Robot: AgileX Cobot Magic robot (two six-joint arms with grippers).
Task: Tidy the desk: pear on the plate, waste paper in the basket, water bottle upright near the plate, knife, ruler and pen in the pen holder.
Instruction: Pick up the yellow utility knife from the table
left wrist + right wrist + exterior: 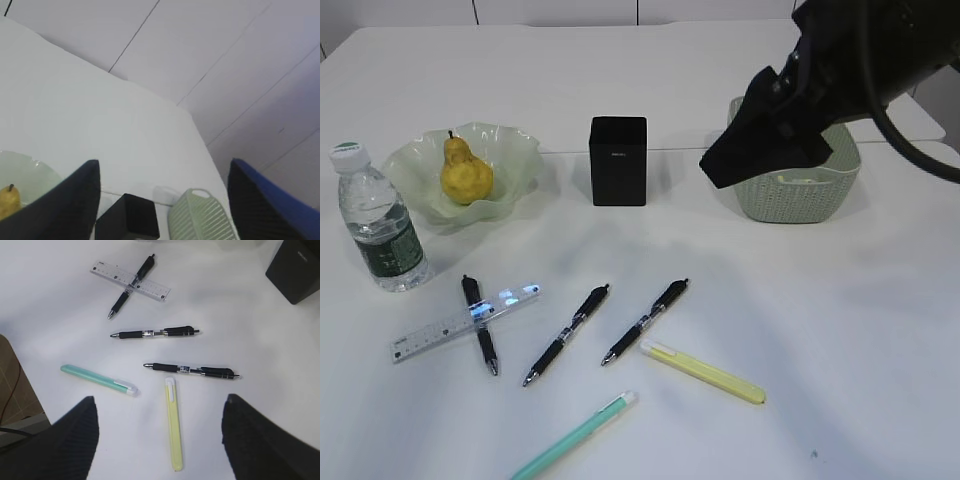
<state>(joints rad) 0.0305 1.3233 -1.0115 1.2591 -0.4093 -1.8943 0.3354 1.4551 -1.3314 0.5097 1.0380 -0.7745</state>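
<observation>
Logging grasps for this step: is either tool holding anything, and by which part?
Nothing is held. The left tool and right tool both stand open and empty above the white desk.

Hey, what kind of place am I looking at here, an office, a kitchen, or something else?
Probably a lab or office desk staged for a tidying test: a plain white tabletop against bare panelled walls, black pens scattered beside a matte black square pen holder, and a dark robot arm reaching over a sage-green woven-look basket.

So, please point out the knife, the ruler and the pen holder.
knife (705, 373): exterior view, middle of its yellow body.
ruler (445, 327): exterior view, clear left half.
pen holder (618, 165): exterior view, black front face.
</observation>
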